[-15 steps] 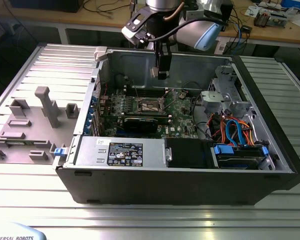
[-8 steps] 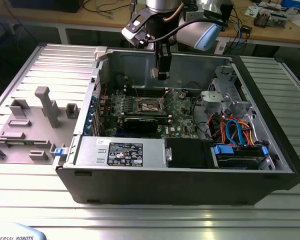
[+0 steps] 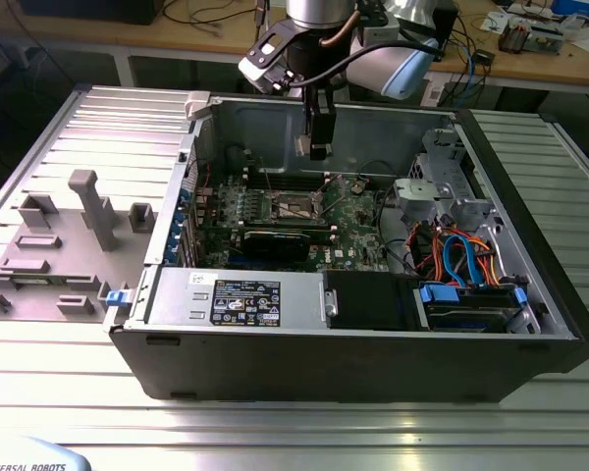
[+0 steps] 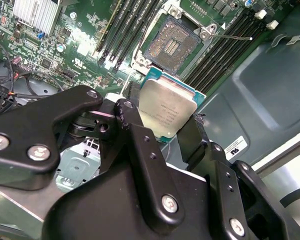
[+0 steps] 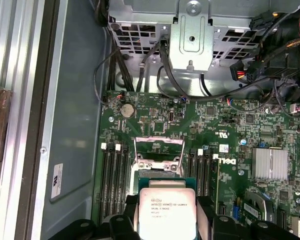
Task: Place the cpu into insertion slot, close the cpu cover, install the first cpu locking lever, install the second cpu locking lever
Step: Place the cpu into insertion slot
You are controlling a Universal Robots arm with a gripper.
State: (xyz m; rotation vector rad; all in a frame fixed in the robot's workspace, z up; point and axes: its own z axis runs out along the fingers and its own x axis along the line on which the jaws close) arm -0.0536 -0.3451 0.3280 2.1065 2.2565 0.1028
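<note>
1. One chip [image 4: 167, 112] is clamped between the pincer's [image 4: 160, 120] two black fingers [image 4: 129, 119]. They hold it by opposite edges, with its dull metal top turned toward both wrist cameras.
2. In the exterior view the pincer hangs inside the open computer case [image 3: 373, 368], above the green board [image 5: 215, 117] and touching nothing.
3. Beyond the pincer's tips the socket [image 4: 170, 42] lies uncovered, its dark pin field bare. It is near the chip but clearly apart from it.
4. Banks of long memory slots [image 4: 122, 30] run along both sides of the socket, so the approach lane for the fingers looks narrow.
5. A thin metal rod [image 4: 232, 36] sticks out from one corner of the socket, off to one side of the pincer's path. It is the likeliest thing to snag.
6. The step in hand looks like carrying the chip over the socket to seat it. Doing it well means squaring the chip's edges to the socket's silvery rim while it hangs well above.
7. The drop should be straight down, since any sideways slide across the pin field could bend pins.
8. Whether the chip is level with the socket cannot be told from these pictures. Level matters, because a tilted chip would land on one corner first.
9. The grip is on the edges alone and looks slight, so a slow, smooth move is safer.
10. The fingers should part only when the chip rests flat inside the rim, and no pressing should be needed.
</note>
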